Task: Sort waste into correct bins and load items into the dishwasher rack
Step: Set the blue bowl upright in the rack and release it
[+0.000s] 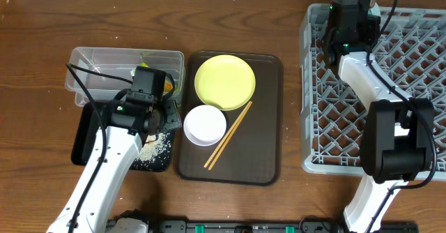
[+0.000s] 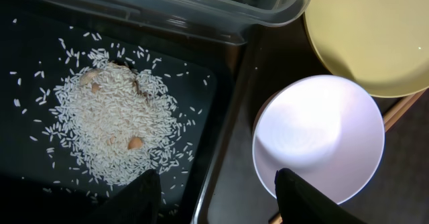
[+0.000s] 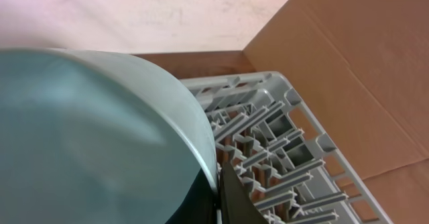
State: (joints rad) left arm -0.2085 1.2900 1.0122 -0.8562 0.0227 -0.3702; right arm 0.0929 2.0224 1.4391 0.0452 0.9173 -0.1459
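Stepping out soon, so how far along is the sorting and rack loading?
Done: rice sits in the black tray, a wrapper in the clear tub. In hand: the right fingers grip the light blue bowl at the rack. Still to load: yellow plate, white bowl and chopsticks on the brown tray.

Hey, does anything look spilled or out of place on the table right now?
Only small things. The rice crumbs are heaped in the black tray, with loose grains scattered round the heap but all inside it. The chopsticks lie slanted across the brown tray beside the white bowl. Nothing looks broken.
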